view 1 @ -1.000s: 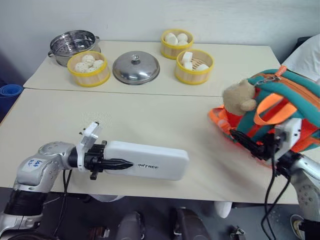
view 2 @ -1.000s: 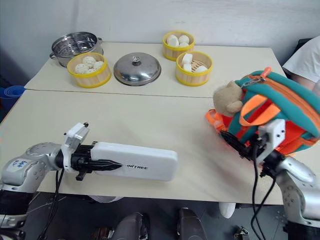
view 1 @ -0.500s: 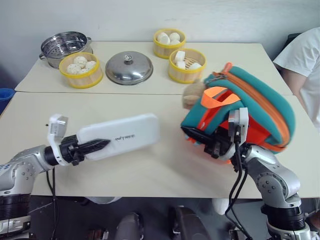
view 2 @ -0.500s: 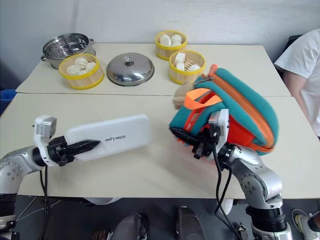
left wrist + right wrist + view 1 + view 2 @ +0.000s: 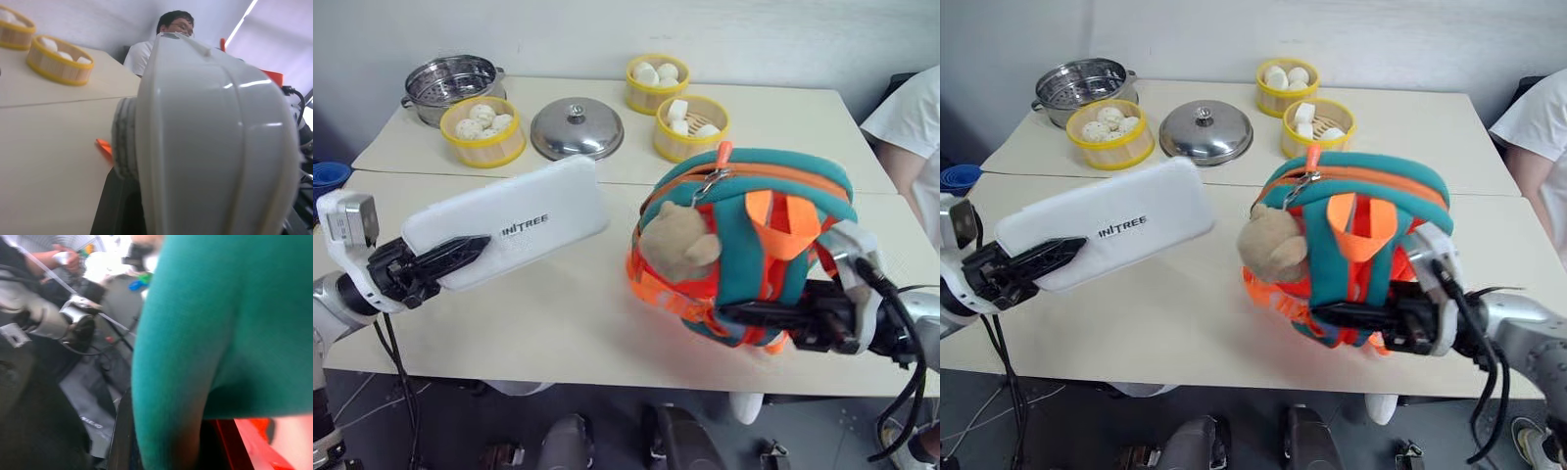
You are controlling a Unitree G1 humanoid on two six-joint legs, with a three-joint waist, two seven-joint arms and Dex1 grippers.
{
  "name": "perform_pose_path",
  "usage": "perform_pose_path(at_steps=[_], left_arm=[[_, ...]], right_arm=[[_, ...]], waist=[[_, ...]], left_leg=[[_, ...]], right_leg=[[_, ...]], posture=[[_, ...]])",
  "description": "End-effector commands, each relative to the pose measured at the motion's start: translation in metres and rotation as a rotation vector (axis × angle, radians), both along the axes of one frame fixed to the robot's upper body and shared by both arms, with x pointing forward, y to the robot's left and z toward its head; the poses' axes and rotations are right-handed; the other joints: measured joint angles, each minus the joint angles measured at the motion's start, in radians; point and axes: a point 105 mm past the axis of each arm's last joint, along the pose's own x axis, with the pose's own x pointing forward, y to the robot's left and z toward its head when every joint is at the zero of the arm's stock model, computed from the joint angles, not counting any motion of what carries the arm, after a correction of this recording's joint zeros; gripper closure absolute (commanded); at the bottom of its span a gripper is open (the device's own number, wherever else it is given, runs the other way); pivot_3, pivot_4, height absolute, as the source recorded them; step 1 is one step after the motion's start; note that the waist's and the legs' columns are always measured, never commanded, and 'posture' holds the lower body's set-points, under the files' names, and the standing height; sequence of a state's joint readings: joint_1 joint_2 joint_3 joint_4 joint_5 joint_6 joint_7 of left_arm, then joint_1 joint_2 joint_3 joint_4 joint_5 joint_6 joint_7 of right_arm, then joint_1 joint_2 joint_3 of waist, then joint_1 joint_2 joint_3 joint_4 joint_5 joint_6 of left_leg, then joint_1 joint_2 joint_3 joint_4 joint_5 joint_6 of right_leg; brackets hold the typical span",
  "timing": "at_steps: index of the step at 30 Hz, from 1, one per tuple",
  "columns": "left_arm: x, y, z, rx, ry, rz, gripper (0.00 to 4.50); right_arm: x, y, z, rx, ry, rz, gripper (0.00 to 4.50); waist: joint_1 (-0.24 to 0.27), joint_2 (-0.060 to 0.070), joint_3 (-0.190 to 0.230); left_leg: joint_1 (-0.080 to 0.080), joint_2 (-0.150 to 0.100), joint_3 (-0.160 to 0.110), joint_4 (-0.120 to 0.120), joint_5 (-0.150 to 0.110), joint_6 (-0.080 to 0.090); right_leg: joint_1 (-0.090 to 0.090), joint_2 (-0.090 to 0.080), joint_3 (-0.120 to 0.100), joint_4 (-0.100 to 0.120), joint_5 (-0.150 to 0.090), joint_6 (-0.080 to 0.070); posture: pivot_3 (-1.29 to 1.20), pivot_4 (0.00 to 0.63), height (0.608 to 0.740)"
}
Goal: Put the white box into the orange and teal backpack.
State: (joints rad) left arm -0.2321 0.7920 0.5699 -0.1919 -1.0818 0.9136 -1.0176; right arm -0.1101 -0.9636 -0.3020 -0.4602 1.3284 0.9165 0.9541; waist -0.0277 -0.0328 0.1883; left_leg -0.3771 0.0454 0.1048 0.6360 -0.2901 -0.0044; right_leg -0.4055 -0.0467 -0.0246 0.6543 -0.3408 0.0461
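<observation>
Above the left part of the table, the left gripper clamps one end of the white box, carried clear of the tabletop with its far end tilted up toward the backpack. The right gripper is closed on the backpack's lower edge and holds it propped, straps and plush bear facing the robot.

Risks noted:
- The zip line along the backpack's top appears closed, or at most slightly parted; no open mouth is visible. Pushing the box in now would likely just shove the bag.
- The box is held by one end only, so contact at its far end could lever it loose from the grip.
- The backpack stands on the table, steadied by a small pinch of fabric and could swing, sag or slip under any push.
- The bear and loose straps lie between box and bag and could snag.
- A person sits close at the table's right side.
</observation>
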Motion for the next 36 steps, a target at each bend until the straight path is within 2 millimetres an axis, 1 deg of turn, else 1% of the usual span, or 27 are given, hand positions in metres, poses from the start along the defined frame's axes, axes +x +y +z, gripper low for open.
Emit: perform_pose_path(at_steps=[1,4,6,9,12,16,19,22,24,25,27,29,30,31,34,36], left_arm=[[0.01,-0.021,0.002,0.087,-0.095,-0.035,3.3],[0.036,-0.026,0.003,0.117,-0.181,0.001,3.3],[0.045,-0.03,0.002,0.145,-0.208,-0.02,3.3],[0.042,-0.037,0.005,0.184,-0.23,-0.126,3.3],[0.034,-0.038,0.009,0.236,-0.231,-0.238,3.3],[0.036,-0.038,0.018,0.27,-0.271,-0.278,3.3],[0.04,-0.045,0.019,0.315,-0.315,-0.307,3.3],[0.042,-0.069,0.026,0.328,-0.361,-0.359,3.3],[0.044,-0.085,0.024,0.383,-0.347,-0.404,3.3],[0.046,-0.095,0.021,0.433,-0.365,-0.422,3.3],[0.054,-0.117,0.019,0.491,-0.348,-0.429,3.3],[0.06,-0.142,0.019,0.502,-0.343,-0.434,3.3],[0.063,-0.151,0.02,0.504,-0.345,-0.432,3.3],[0.07,-0.164,0.02,0.506,-0.35,-0.396,3.3],[0.083,-0.199,0.019,0.484,-0.37,-0.332,3.3],[0.088,-0.217,0.015,0.478,-0.388,-0.305,3.3]], right_arm=[[0.001,-0.003,0.005,-0.016,-0.031,0.022,4.49],[0.003,-0.003,0.001,-0.029,-0.024,0.031,4.49],[0.004,-0.003,-0.002,-0.045,-0.024,0.042,4.49],[0.006,0.0,-0.003,-0.049,-0.036,0.054,4.49],[0.008,0.001,-0.002,-0.042,-0.05,0.052,4.49],[0.013,0.003,-0.005,-0.045,-0.055,0.042,4.49],[0.014,0.005,-0.006,-0.038,-0.059,0.042,4.49],[0.014,0.006,-0.008,-0.035,-0.06,0.044,4.49],[0.013,0.005,-0.009,-0.034,-0.06,0.046,4.49],[0.013,0.005,-0.009,-0.034,-0.059,0.048,4.49],[0.012,0.005,-0.01,-0.035,-0.058,0.053,4.49],[0.012,0.005,-0.011,-0.04,-0.058,0.059,4.49],[0.012,0.005,-0.011,-0.041,-0.058,0.061,4.49],[0.012,0.005,-0.012,-0.041,-0.059,0.062,4.49],[0.012,0.006,-0.012,-0.039,-0.063,0.06,4.49],[0.011,0.008,-0.013,-0.041,-0.065,0.06,4.49]], waist=[[0.001,0.0,0.0],[0.003,0.0,0.0],[0.003,0.0,0.0],[-0.003,0.0,0.0],[-0.005,0.0,0.0],[0.001,0.0,0.0],[0.001,0.0,0.0],[0.002,0.0,0.0],[0.003,0.0,0.0],[0.003,0.0,0.0],[0.004,0.0,0.0],[0.009,0.0,0.0],[0.012,0.0,0.0],[0.013,0.0,0.0],[0.012,0.0,0.0],[0.014,0.0,0.0]], left_leg=[[0.0,0.0,0.0,0.0,0.001,-0.001],[0.001,-0.001,0.0,0.0,0.002,-0.001],[0.0,-0.001,0.0,0.0,0.002,-0.001],[-0.001,0.0,0.003,0.0,0.004,-0.004],[-0.004,0.001,0.004,0.0,0.005,-0.006],[-0.008,0.002,0.003,0.003,0.005,-0.007],[-0.01,0.002,0.003,0.011,0.004,-0.005],[-0.01,0.001,0.002,0.013,0.002,0.0],[-0.01,0.001,0.002,0.014,0.001,0.002],[-0.01,0.001,0.002,0.014,0.0,0.003],[-0.01,0.001,0.002,0.014,0.001,0.002],[-0.011,0.0,0.002,0.014,0.002,-0.002],[-0.011,0.0,0.002,0.015,0.002,-0.001],[-0.011,0.0,0.003,0.015,0.002,-0.001],[-0.011,0.0,0.003,0.016,0.002,-0.001],[-0.011,0.001,0.003,0.017,0.002,-0.001]], right_leg=[[0.0,0.0,0.0,0.0,0.0,0.0],[0.001,0.001,0.0,0.001,0.001,0.0],[0.0,0.002,0.001,0.001,0.001,0.001],[-0.001,0.003,0.002,0.0,0.001,0.001],[-0.005,0.004,0.004,0.0,0.001,0.001],[-0.008,0.004,0.003,0.001,0.001,0.001],[-0.008,0.004,0.003,0.003,0.001,0.002],[-0.007,0.003,0.003,0.004,0.003,0.004],[-0.006,0.003,0.003,0.004,0.003,0.004],[-0.007,0.003,0.003,0.004,0.003,0.004],[-0.007,0.003,0.003,0.004,0.003,0.004],[-0.007,0.003,0.003,0.004,0.003,0.005],[-0.007,0.003,0.003,0.004,0.003,0.005],[-0.007,0.003,0.004,0.004,0.003,0.005],[-0.007,0.004,0.005,0.004,0.004,0.006],[-0.007,0.004,0.005,0.005,0.004,0.006]], posture=[[0.0,0.15,0.74],[0.0,0.15,0.74],[0.0,0.15,0.74],[0.0,0.15,0.74],[0.0,0.15,0.74],[0.0,0.15,0.74],[0.0,0.15,0.74],[0.0,0.15,0.74],[0.0,0.15,0.74],[0.0,0.15,0.74],[0.0,0.15,0.74],[0.0,0.15,0.74],[0.0,0.15,0.74],[0.0,0.15,0.74],[0.0,0.15,0.74],[0.0,0.15,0.74]])
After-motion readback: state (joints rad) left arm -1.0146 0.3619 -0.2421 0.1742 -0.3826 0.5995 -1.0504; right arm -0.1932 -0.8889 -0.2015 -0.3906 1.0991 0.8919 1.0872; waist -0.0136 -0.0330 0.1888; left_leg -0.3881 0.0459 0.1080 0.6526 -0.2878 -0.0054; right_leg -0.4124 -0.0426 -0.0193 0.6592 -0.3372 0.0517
